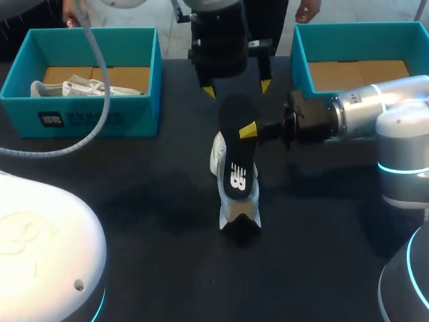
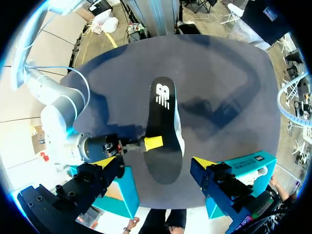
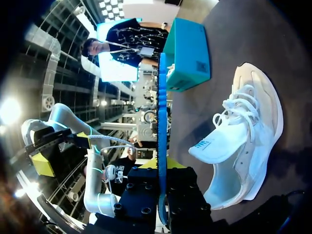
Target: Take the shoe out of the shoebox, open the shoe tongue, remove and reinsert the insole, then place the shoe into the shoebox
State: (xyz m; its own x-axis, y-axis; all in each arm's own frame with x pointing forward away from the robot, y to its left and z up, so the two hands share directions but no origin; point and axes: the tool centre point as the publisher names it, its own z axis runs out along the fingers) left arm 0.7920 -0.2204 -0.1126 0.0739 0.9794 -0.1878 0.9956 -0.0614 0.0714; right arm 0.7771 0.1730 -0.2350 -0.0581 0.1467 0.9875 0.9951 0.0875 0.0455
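**State.** The right gripper (image 1: 249, 130) is clamped on 1 long edge of the insole (image 1: 236, 155). The insole hangs over the shoe (image 1: 240, 213) near the middle of the table (image 1: 134, 201), printed face up, with 1 end toward the far edge. The left gripper (image 1: 237, 88) hovers just beyond that end, fingers spread and holding nothing. 2 boxes sit along the far edge. The left shoebox (image 1: 80, 117) holds a second shoe (image 1: 74, 87); the right shoebox (image 1: 303, 57) shows only its cardboard floor.

**Hazards.** The step in hand appears to be reinsertion.
1. The grip covers only 1 edge, so the flexible insole may twist or slip when pushed.
2. Nothing restrains the shoe, so a push may slide or tip it.
3. The tongue (image 3: 217, 144) stands lifted, yet the leading end may catch the collar and fold.

**Not visible.**
- The insole covers the shoe opening from above, so contact between the 2 cannot be determined.
- The right gripper's lower finger is hidden beneath the insole.
- The right wrist view shows the insole edge-on only.
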